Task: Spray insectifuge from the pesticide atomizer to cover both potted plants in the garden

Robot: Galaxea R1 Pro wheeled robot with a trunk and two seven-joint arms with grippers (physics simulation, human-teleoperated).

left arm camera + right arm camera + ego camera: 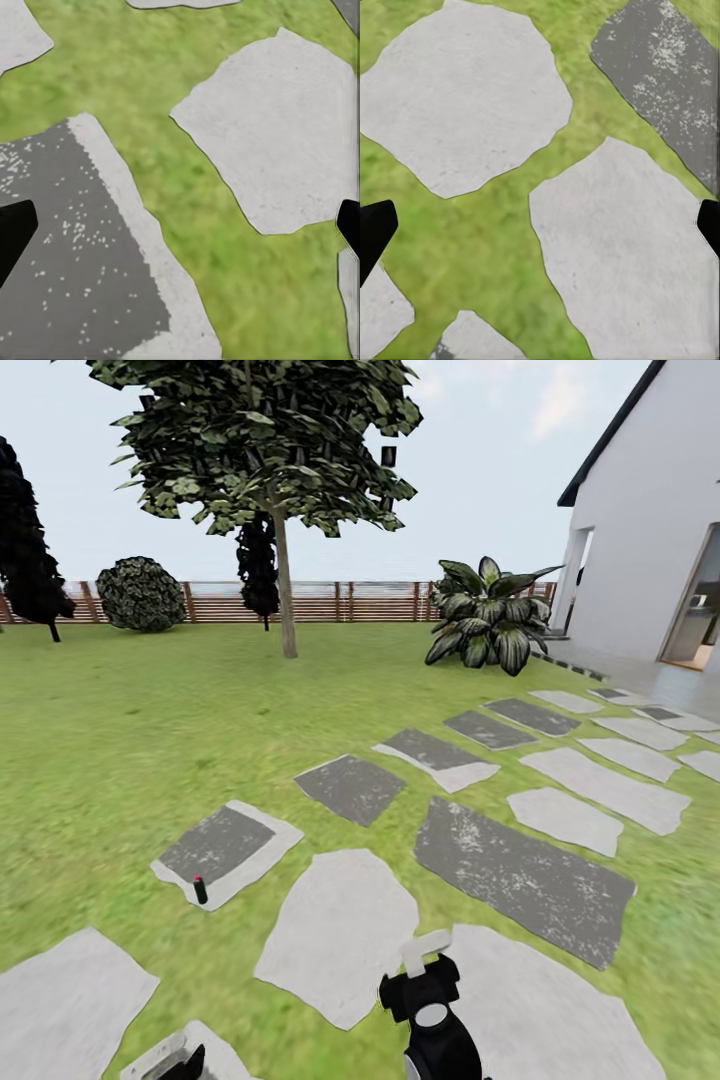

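A tiny, hard-to-read dark atomizer (200, 889) stands upright on the pale edge of a grey-topped stepping stone (228, 851) in the lawn (120, 740). Both grippers, left (183, 1064) and right (425, 970), are cut off at the frame's bottom; wrist views show both sets of jaws spread wide over grass, empty.

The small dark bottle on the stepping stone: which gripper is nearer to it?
Left. The left gripper is just below the bottle; the right gripper is farther to its right.

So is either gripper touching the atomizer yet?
Apart. In the head view the atomizer stands on a dark stepping stone, with grass and paving between it and both the left gripper and right gripper.
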